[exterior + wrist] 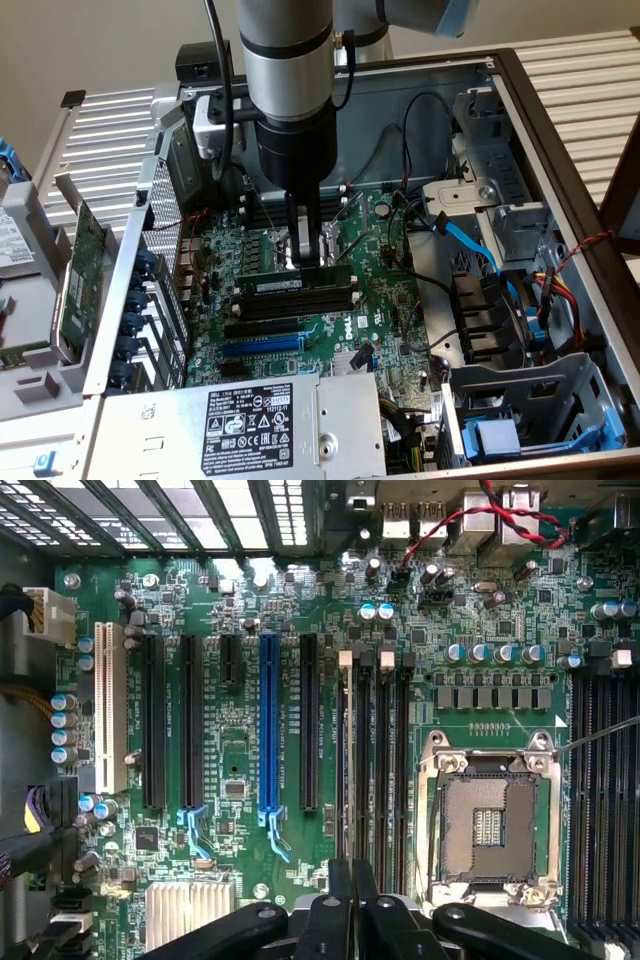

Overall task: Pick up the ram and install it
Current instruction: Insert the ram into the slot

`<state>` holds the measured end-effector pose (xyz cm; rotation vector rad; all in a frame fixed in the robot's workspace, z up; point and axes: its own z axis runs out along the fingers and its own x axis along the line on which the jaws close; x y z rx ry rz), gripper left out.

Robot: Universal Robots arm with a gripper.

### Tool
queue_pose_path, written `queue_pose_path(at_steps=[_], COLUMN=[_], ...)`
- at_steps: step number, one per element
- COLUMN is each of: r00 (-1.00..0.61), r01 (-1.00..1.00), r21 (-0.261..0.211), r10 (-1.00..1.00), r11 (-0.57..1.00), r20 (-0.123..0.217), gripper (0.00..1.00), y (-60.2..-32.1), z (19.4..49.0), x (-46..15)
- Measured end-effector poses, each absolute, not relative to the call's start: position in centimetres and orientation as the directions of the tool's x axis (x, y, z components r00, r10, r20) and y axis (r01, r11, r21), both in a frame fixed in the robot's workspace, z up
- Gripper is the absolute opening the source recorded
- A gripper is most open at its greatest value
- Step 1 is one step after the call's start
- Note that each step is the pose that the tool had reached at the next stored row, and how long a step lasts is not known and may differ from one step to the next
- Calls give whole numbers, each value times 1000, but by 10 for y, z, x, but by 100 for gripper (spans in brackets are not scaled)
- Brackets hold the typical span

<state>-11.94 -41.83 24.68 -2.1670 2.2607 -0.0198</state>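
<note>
The ram [290, 285], a long green stick with a white label, is held on edge just above the bank of black memory slots [300, 303] on the motherboard inside the open computer case. My gripper [306, 258] reaches straight down from the arm and is shut on the stick's upper edge near its middle. In the wrist view the ram [346, 760] shows edge-on as a thin strip along the slot closest to the expansion slots. There the gripper [352, 885] has its dark fingers closed around that strip. Whether the stick is fully seated I cannot tell.
The bare CPU socket [490, 825] lies beside the memory slots, with more slots [600, 800] beyond it. A blue expansion slot [268, 720] lies on the other side. A green expansion card [85, 260] leans outside the case at the exterior view's left. The power supply [265, 420] and blue cables [470, 240] crowd the case.
</note>
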Motion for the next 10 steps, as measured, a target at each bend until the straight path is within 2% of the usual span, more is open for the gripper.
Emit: queue_pose_path(at_steps=[10], r00=[-41], r01=[-999], r21=[-16], r10=[-999], r11=[41], r20=[2], gripper=[13], y=[-419], z=[241], x=[-119])
